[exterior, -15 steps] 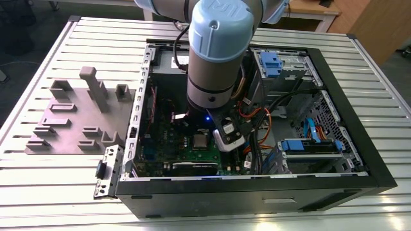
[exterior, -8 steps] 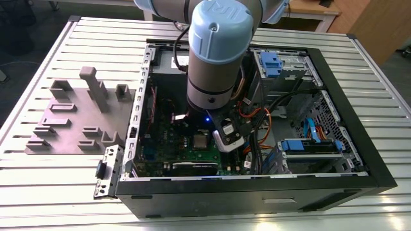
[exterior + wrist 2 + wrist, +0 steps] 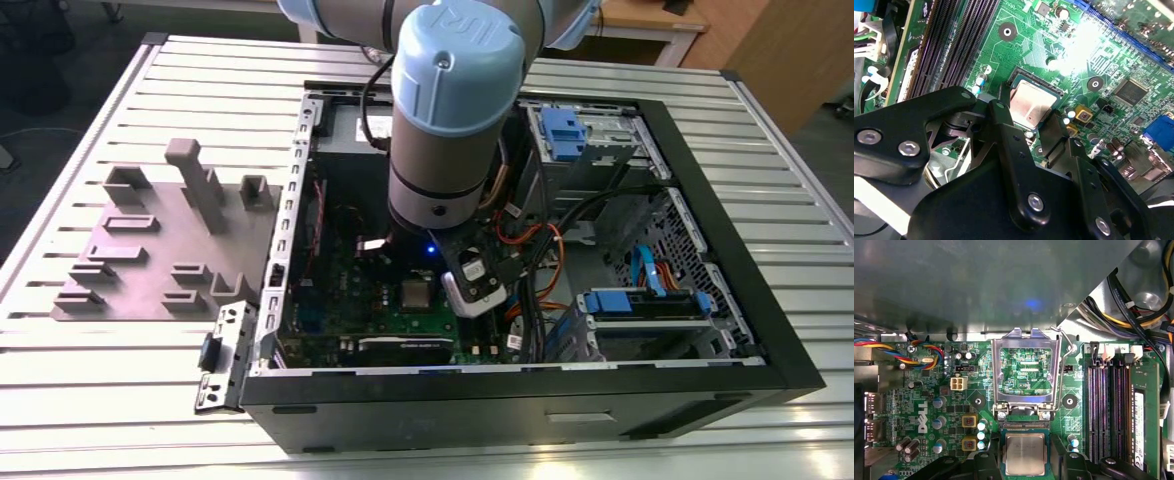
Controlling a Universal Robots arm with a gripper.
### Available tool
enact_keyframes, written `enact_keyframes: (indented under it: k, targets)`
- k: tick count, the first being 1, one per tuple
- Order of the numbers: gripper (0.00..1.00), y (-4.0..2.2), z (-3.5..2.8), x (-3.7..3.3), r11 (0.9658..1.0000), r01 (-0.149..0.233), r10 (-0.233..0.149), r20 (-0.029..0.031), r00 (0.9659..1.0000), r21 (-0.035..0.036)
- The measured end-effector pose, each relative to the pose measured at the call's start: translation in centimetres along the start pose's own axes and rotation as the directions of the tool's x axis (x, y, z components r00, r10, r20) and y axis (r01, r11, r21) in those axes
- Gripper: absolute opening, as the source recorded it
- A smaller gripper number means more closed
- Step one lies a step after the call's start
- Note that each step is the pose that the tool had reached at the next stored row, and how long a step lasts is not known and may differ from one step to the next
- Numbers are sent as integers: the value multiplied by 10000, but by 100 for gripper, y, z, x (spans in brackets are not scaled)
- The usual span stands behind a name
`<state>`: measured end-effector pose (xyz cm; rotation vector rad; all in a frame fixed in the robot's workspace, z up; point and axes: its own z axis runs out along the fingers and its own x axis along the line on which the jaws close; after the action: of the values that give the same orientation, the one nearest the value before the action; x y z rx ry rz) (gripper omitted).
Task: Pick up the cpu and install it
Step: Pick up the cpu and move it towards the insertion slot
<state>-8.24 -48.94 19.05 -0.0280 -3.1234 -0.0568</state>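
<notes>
The cpu [image 3: 1025, 454] [image 3: 1033, 104], a small square chip with a silver-grey top, lies flat in the socket on the green motherboard [image 3: 929, 405]. The socket's silver metal frame [image 3: 1026, 340] stands swung up beside it, with its wire lever [image 3: 1064, 342] raised. My gripper [image 3: 1026, 462] [image 3: 1029, 120] hangs low over the chip, deep inside the computer case [image 3: 747, 330]. Its black fingers [image 3: 986, 462] stand on either side of the chip against its edges. The jaws are partly closed and hold the chip.
Memory slots [image 3: 1109, 410] run along one side of the socket, and cable bundles [image 3: 1134, 305] lie beyond them. Capacitors [image 3: 970, 421] sit close to the socket. A grey fixture plate with blocks [image 3: 147, 250] lies on the slatted table at the exterior view's left of the case.
</notes>
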Motion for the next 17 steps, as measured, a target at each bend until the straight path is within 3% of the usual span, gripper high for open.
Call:
enact_keyframes:
  k: [12,17]
  targets:
    - [47,0,17,0,10000,0,0,3,10000,-8]
    - [55,-1,17,0,10000,0,0,2,10000,-5]
